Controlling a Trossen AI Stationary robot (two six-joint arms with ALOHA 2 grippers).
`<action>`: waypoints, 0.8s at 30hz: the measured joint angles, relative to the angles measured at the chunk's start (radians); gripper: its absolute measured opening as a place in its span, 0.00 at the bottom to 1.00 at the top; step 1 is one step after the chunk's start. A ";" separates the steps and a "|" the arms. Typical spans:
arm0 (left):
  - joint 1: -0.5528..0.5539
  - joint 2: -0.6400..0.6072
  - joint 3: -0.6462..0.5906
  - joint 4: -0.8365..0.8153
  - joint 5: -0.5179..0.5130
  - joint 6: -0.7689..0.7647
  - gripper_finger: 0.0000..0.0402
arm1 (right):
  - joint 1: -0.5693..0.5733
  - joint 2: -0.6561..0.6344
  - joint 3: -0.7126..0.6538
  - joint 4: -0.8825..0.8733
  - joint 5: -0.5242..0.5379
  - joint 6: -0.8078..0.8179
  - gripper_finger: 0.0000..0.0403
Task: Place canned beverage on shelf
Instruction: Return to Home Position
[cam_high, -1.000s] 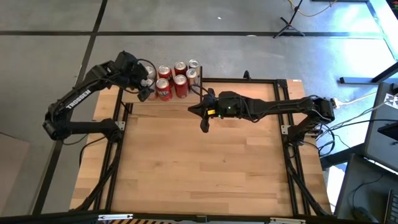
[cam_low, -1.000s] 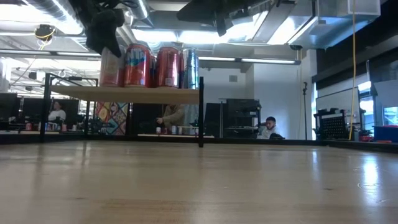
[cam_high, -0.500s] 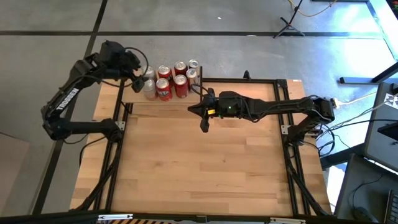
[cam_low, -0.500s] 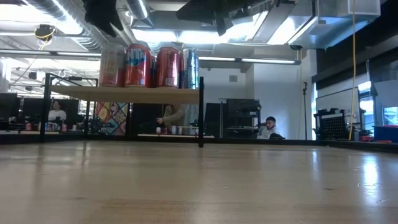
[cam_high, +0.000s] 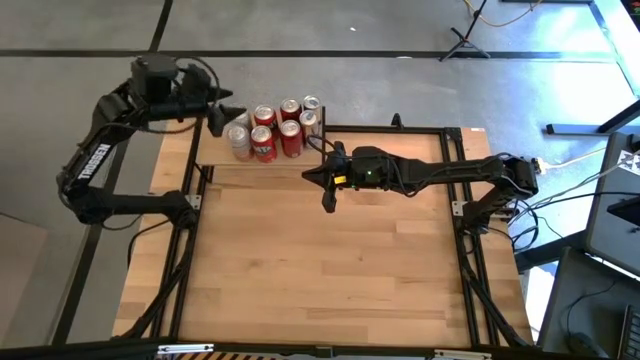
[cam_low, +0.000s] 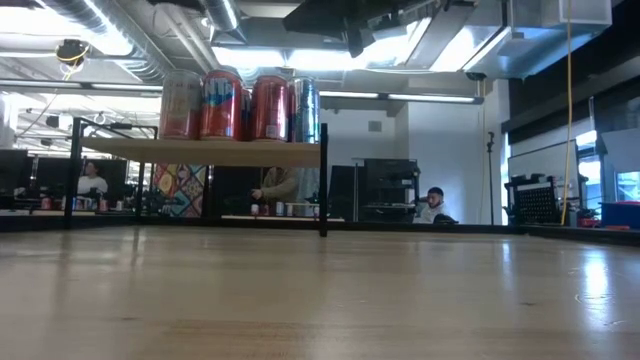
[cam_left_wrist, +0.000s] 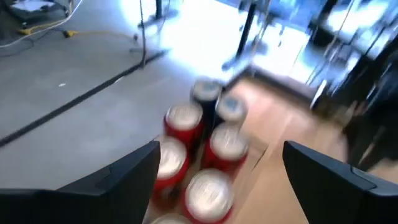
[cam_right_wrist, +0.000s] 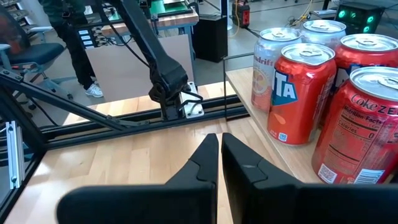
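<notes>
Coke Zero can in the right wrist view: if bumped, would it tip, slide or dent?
The Coke Zero can stands upright and is tall for its width, so a high push could tip it. Neighbouring cans stand close beside it, likely bracing it. Its glossy round wall probably slips in a loose grip.

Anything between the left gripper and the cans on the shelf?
Nothing visible. The left gripper hangs open, raised left of the cans, with only air between them. The right gripper waits shut beside the shelf.
</notes>
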 joint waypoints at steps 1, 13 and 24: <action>-0.012 0.000 0.003 0.029 0.008 -0.040 0.81 | 0.000 0.000 0.000 0.000 0.000 0.000 0.03; -0.402 -0.029 -0.159 0.239 0.020 -0.056 0.53 | 0.000 -0.046 0.127 -0.280 0.003 -0.016 0.03; -0.648 -0.132 -0.459 0.580 -0.027 -0.047 0.11 | 0.000 -0.336 -0.054 -0.373 0.034 0.000 0.03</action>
